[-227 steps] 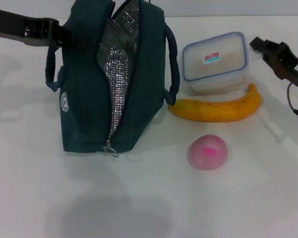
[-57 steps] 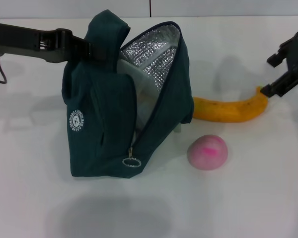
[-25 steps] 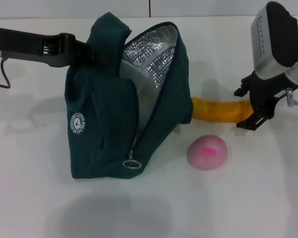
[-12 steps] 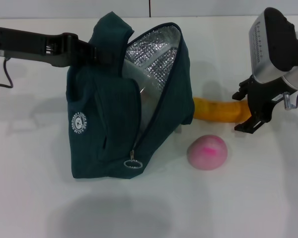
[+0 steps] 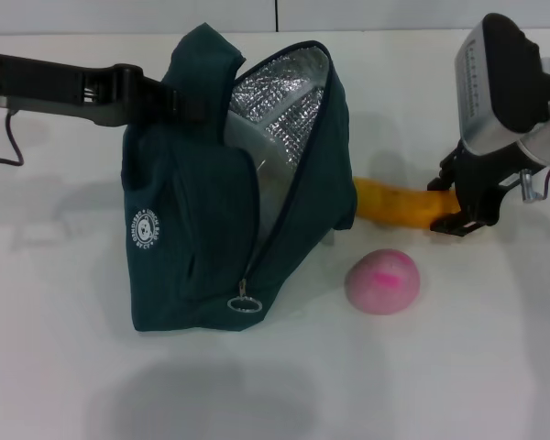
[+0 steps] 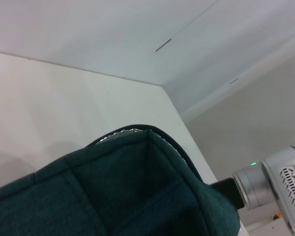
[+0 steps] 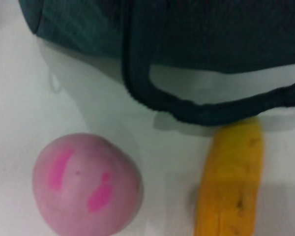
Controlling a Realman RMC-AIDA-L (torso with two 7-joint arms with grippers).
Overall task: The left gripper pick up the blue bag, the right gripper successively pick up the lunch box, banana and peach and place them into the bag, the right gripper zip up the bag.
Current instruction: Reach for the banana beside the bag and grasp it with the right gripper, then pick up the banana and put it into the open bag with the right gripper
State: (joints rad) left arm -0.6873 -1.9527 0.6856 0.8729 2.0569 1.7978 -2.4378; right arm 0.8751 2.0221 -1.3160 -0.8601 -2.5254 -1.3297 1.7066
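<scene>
Bags: one, a blue bag (image 5: pixel 202 202) with silver lining, unzipped, at 9 o'clock from the fruit.
Bananas: one banana (image 5: pixel 394 203), yellow, at 3 o'clock from the bag, partly behind the bag's edge.
Peaches: one peach (image 5: pixel 382 281), pink, at 6 o'clock from the banana.
Grippers: two; left gripper (image 5: pixel 179 99) at the bag's 11 o'clock corner, right gripper (image 5: pixel 458 197) at the banana's 3 o'clock end.
Tables: one white table (image 5: pixel 440 367).
</scene>
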